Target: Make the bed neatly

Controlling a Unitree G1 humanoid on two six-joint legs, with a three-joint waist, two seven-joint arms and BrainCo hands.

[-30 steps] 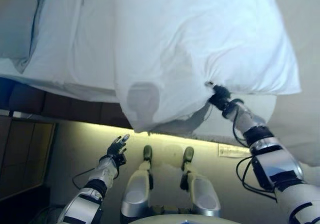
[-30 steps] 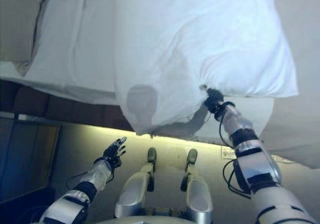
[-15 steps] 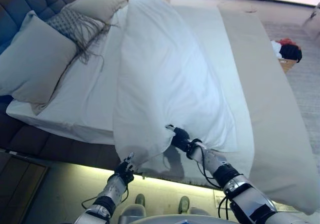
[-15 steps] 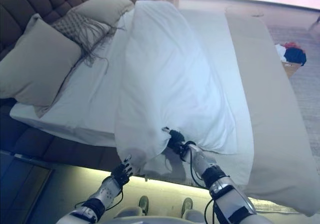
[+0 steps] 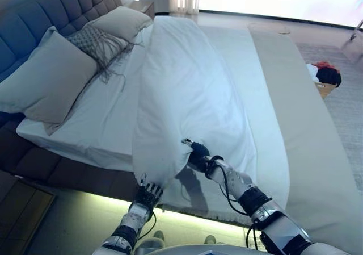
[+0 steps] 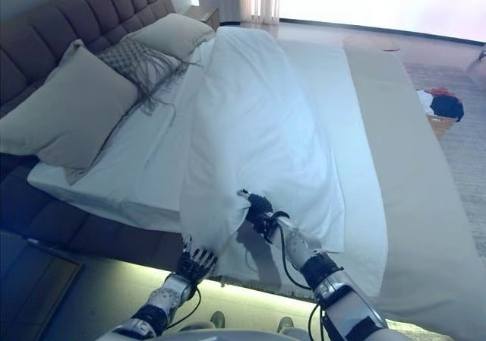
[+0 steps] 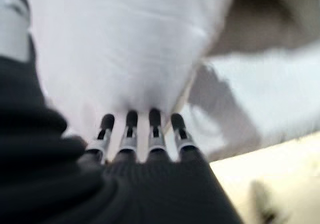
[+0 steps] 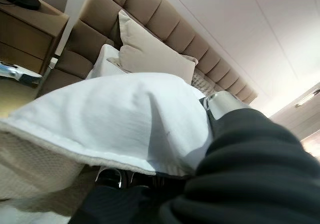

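Two hands at the near edge of the bed (image 5: 68, 136). Right hand (image 5: 197, 153) has its fingers clamped on a bunched fold of the white duvet (image 5: 190, 90), which lies in a long ridge down the middle of the mattress, its near end draping over the edge. Left hand (image 5: 146, 193) is below that hanging end, fingers (image 7: 129, 129) straight and spread, tips at the fabric, holding nothing. Two beige pillows (image 5: 51, 76) and a fringed grey cushion (image 5: 96, 39) sit against the tufted headboard (image 6: 91, 14). Beige bedspread (image 5: 295, 96) runs across the foot end. Clothes in a basket (image 5: 324, 76) on the floor beyond.
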